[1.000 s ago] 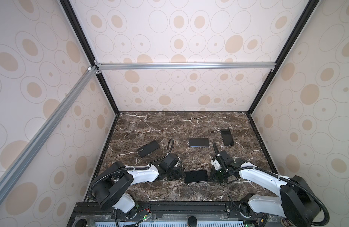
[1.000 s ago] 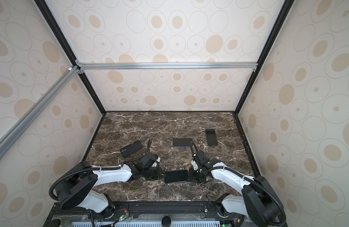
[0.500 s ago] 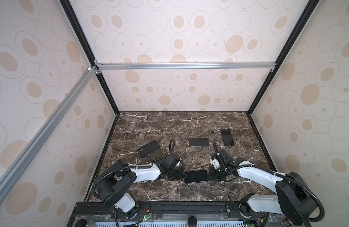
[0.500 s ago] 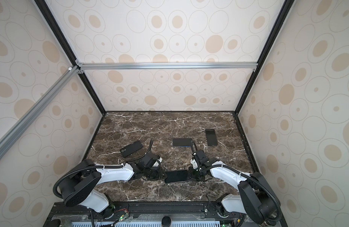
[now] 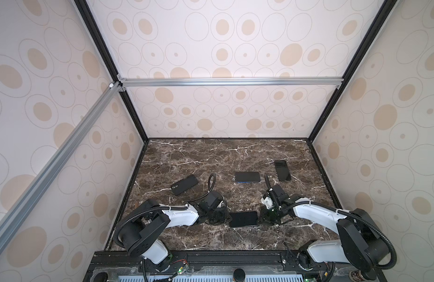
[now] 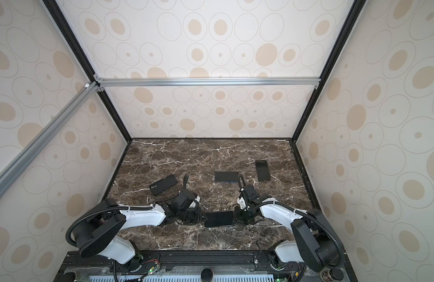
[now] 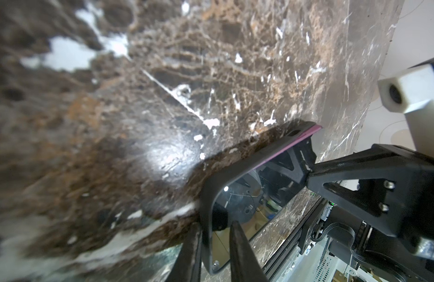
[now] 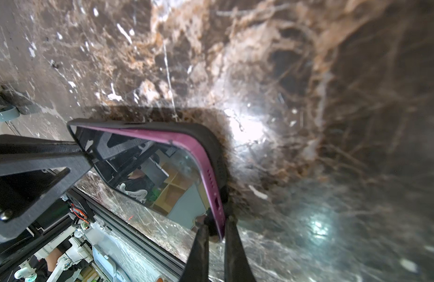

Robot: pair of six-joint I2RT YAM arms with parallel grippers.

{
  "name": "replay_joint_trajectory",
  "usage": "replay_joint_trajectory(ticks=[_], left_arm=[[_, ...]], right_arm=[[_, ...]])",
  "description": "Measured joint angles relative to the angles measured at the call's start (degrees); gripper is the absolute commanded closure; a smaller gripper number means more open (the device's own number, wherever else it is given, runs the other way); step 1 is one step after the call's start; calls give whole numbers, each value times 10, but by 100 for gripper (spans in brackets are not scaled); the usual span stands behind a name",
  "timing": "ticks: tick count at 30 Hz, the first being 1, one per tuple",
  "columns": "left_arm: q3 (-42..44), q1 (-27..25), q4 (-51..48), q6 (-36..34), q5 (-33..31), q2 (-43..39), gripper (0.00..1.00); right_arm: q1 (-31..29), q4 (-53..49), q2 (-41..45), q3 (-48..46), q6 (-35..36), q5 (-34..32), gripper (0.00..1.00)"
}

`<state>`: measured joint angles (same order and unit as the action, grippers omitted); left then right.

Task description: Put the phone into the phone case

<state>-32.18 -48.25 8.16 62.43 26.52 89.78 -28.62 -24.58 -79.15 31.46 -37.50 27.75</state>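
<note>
Right wrist view: right fingers [image 8: 198, 254] pinch narrow on the glossy, magenta-edged phone [image 8: 162, 175], nested in its matte black round-cornered phone case [image 8: 211, 136]; left fingers [image 7: 242, 254] clamp the case's opposite rim, on veined brown marble worktop [image 8: 308, 73]

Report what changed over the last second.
The left pincer slid in to one end of the near phone and the right pincer dropped to its opposite end; both narrowed onto it. The phone itself and the three devices farther back stayed put.
</note>
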Motion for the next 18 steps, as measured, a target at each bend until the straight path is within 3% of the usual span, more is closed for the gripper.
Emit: replay_joint_trajectory(ticks=[9, 18], left_arm=[[7, 0, 13, 9, -1, -1, 79], [9, 0, 17, 10, -3, -2, 79]], right_arm=[[-19, -33, -31, 33, -21, -18, 100], [-141, -118, -55, 104, -36, -189, 100]])
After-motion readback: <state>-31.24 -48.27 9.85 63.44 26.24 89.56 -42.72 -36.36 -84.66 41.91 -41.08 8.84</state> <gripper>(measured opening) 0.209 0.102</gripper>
